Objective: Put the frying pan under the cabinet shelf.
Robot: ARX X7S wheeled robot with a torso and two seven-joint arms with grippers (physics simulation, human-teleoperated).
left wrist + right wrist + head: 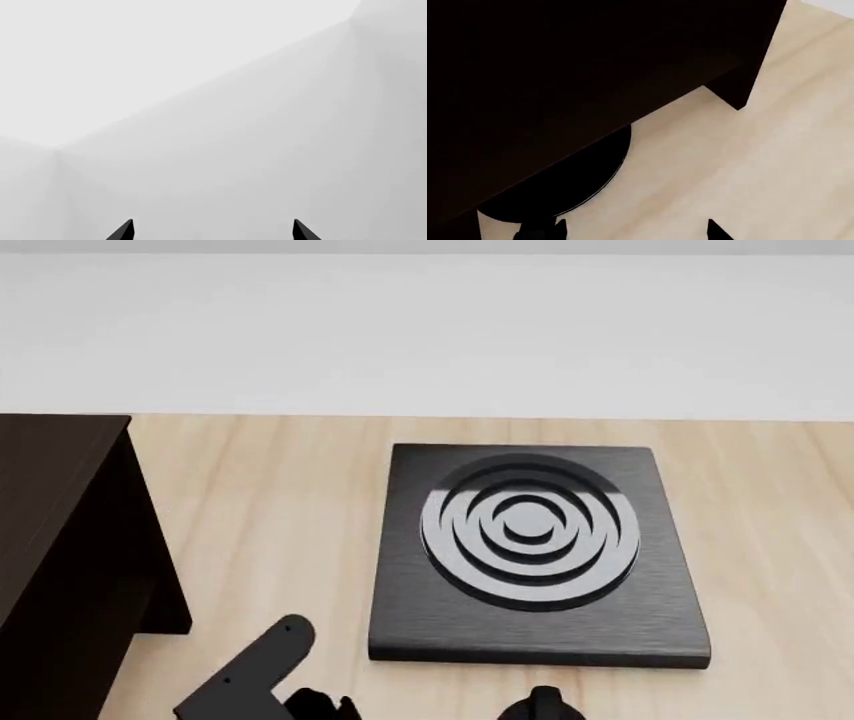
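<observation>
Just ahead of the right tool (634, 231), the frying pan (577, 187) sits on the light wooden desk (747, 165), most of its round dark body tucked beneath the cabinet shelf (574, 70), only an arc with its thin light rim poking out. The right tool's two dark fingertips (715, 231) stand spread apart with bare desk between them, gripping nothing; one tip lies close beside the pan's edge, though contact is too dark to judge. The left tool (212, 231) points at plain pale walls, its tips equally wide apart and empty. From the head camera, the cabinet shelf (67, 540) looms off to the left arm's side, while the square black plate with concentric rings (534, 550) lies flat on the desk (280, 520) further right, well apart from the shelf.
</observation>
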